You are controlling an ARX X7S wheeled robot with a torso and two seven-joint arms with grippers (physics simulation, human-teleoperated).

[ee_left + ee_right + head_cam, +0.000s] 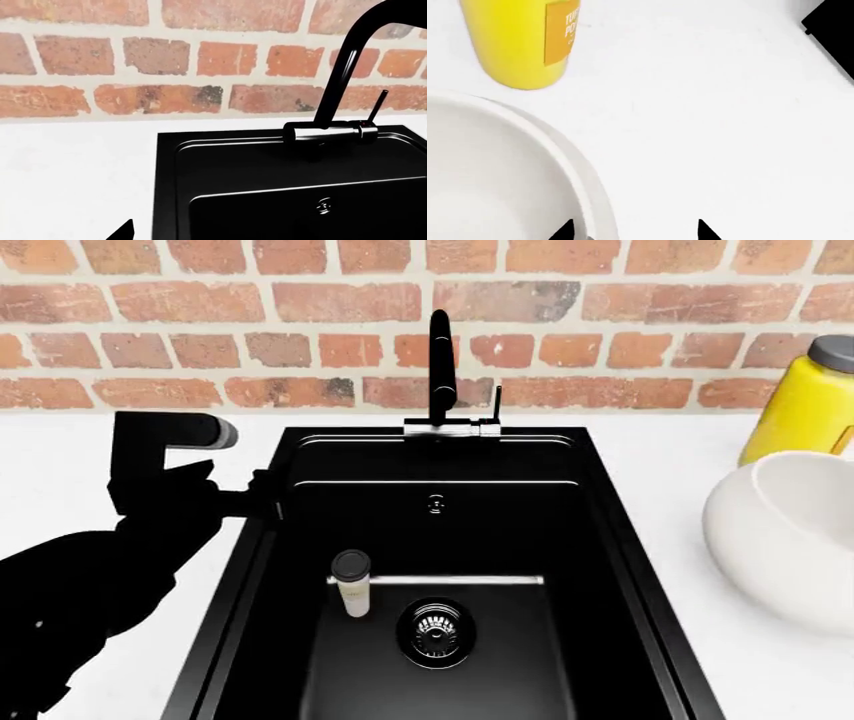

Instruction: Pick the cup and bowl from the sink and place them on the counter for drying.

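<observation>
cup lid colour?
Black, on the white cup standing in the sink. Head view shows it best.

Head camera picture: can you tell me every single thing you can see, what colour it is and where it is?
cup: one, white with a black lid, standing upright inside the sink, left of the drain
bowl: one, white, on the counter at the right, tilted, partly cut off by the picture edge
bottle: one, yellow with a grey cap, on the counter behind the bowl
sink: one, black, set into the middle of the counter
drain: one, steel, in the sink floor
tap: one, black, at the back of the sink
counter: one, white, around the sink
brick wall: one, red, behind the counter
left arm: one, black, over the counter left of the sink
</observation>
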